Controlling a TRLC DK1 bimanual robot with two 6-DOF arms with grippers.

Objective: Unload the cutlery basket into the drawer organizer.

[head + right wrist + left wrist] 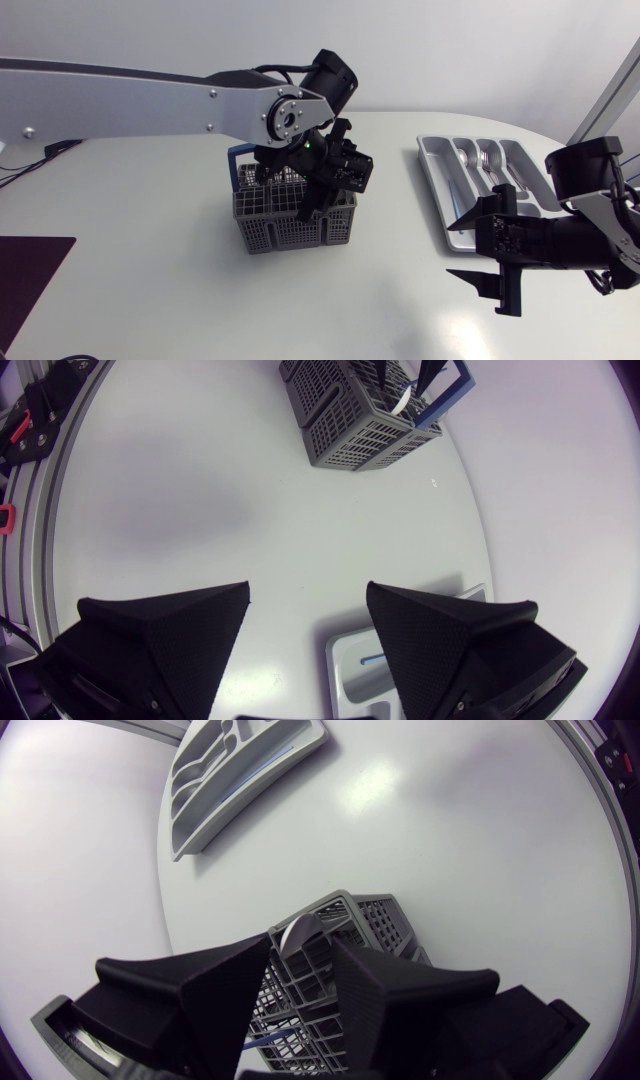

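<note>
My left claw (318,195) hangs nose-down over the grey perforated plastic cutlery basket (285,225), which sits mid-table, well apart from the grey moulded plastic drawer organizer (435,195) on my right. Its 2 fingers (200,990) stand spread, gripping nothing. In the left wrist view a shiny steel spoon (299,933) stands bowl-up between them, untouched as far as I can see. I judge that spoon light, rigid and slippery, its rounded bowl likely to skid free, so I'd pinch the flatter neck just under the bowl. My right claw (452,249) hovers spread and empty by the organizer's near end. Some cutlery (485,160) already lies inside the organizer.
</note>
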